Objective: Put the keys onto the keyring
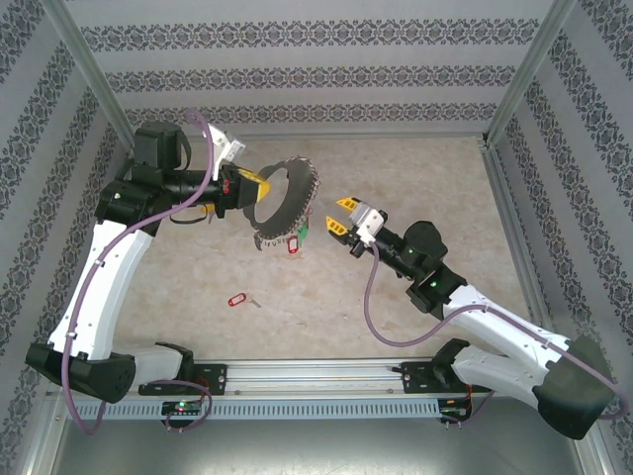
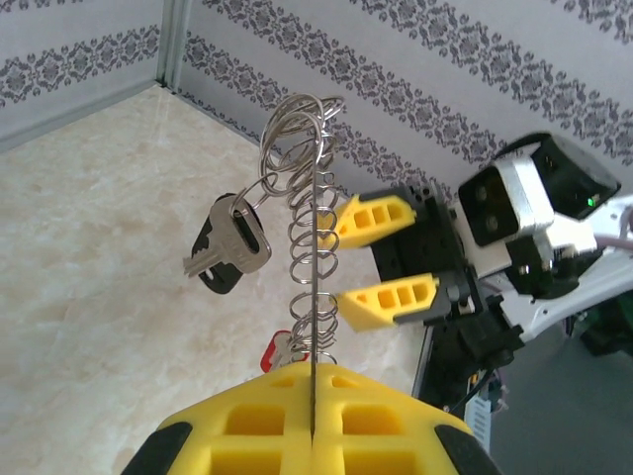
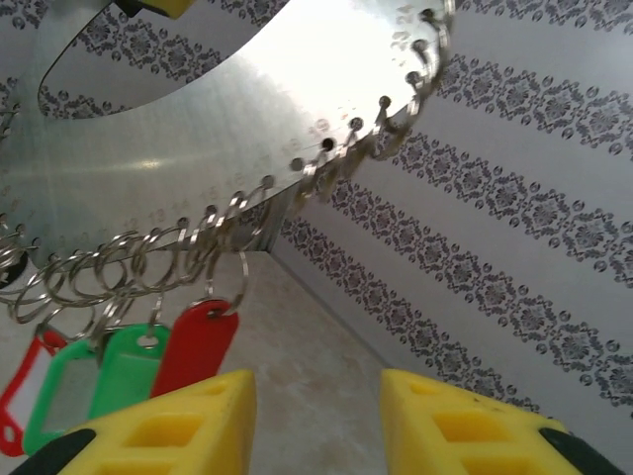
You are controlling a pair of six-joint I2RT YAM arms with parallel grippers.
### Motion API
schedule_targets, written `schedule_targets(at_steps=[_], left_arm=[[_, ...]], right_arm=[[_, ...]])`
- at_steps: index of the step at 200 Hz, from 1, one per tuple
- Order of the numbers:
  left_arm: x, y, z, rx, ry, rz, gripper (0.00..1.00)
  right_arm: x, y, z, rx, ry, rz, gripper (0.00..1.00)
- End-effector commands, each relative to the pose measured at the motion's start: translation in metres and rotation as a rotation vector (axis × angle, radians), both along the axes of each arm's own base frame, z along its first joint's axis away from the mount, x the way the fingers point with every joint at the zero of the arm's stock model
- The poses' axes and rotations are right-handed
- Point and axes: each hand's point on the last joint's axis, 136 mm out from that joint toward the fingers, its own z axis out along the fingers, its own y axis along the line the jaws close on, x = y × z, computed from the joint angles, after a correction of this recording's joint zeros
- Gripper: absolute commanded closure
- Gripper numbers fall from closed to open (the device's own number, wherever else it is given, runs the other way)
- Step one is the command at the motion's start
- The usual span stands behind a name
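Observation:
The keyring point(image 1: 299, 222) is a wide flat silver ring with many small split rings along its rim. My left gripper point(image 1: 252, 188) is shut on its edge and holds it up above the table. In the left wrist view it stands edge-on point(image 2: 313, 327) out of my shut gripper point(image 2: 313, 426), with a silver key on a black tag point(image 2: 232, 247) hanging from it. Red point(image 3: 198, 346) and green point(image 3: 124, 371) tags hang from its lower rim point(image 3: 198, 129). My right gripper point(image 1: 339, 216) is open just right of the ring, with nothing between its fingers point(image 3: 316, 426). Another red-tagged key point(image 1: 237, 299) lies on the table.
Patterned walls and metal posts point(image 1: 514, 89) close in the beige table point(image 1: 415, 178) at the back and sides. A rail point(image 1: 316, 374) with both arm bases runs along the near edge.

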Motion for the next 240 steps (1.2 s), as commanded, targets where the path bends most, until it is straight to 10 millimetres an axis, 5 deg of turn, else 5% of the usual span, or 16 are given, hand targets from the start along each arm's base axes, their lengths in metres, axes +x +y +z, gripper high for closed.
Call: schedule_targets(at_steps=[1, 126, 196, 240], left_arm=[[-0.013, -0.008, 0.005, -0.011, -0.116, -0.141, 1.0], [-0.017, -0.03, 0.022, -0.207, 0.066, -0.361, 1.0], [-0.022, -0.033, 0.026, -0.22, 0.074, -0.401, 1.0], [-0.028, -0.032, 0.031, -0.212, 0.037, -0.407, 1.0]], right_arm=[[-0.006, -0.001, 0.016, 0.007, -0.05, 0.04, 0.65], [-0.01, -0.002, 0.045, 0.048, -0.115, 0.059, 0.63], [-0.012, -0.019, 0.026, 0.009, -0.095, 0.021, 0.53], [-0.041, -0.019, 0.015, -0.074, -0.033, 0.152, 0.44]])
